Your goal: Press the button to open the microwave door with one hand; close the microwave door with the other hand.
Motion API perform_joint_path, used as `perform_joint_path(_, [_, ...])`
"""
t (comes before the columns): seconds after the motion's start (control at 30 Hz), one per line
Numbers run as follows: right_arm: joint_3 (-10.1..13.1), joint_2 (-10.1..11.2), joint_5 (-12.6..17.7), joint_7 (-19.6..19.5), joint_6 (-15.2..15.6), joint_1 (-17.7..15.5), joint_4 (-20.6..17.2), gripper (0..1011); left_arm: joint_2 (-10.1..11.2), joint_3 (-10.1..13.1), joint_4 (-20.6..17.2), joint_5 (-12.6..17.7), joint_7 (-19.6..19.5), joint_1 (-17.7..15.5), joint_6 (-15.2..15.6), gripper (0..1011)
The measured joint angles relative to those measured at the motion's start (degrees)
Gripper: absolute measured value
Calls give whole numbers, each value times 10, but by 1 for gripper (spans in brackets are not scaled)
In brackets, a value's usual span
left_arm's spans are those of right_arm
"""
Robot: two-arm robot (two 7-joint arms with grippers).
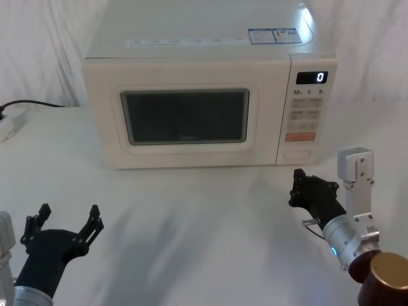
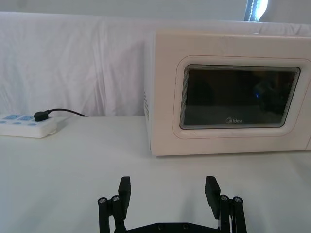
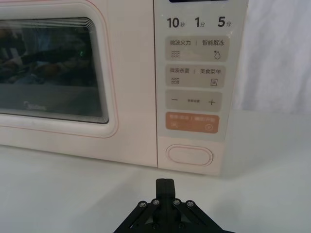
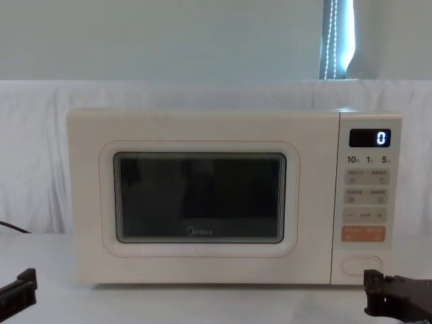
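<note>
A: Where do the 4 views look from?
B: Head looks down, chest looks level; both wrists sit low on the table, the right nearest. All share the microwave (image 4: 233,196) front.

Readable marks on the microwave (image 4: 202,196)

We read "Midea" at the bottom of the microwave door (image 4: 199,206) window, a white "0" on the black display (image 4: 370,138), and "10", "1", "5" on the control panel (image 3: 197,73).

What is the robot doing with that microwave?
It is getting ready to open the microwave. The right gripper, fingers shut, sits low in front of the control panel, lined up with the button but not touching it. The left gripper waits open, out in front of the microwave door, which is closed. Nothing has been pressed yet.
</note>
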Motion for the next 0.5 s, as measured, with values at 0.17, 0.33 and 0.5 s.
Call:
perform_joint_path(0.17, [3,-2,-4,0,-9,20,31,0,0,0,0,0,0,0,0,1001])
perform_joint_path(0.33, [6,-4,-6,-1,-18,37,57,0,0,0,0,0,0,0,0,1001])
perform_joint_path(0.5, [9,-7,-6,-1,-24,52,77,0,0,0,0,0,0,0,0,1001])
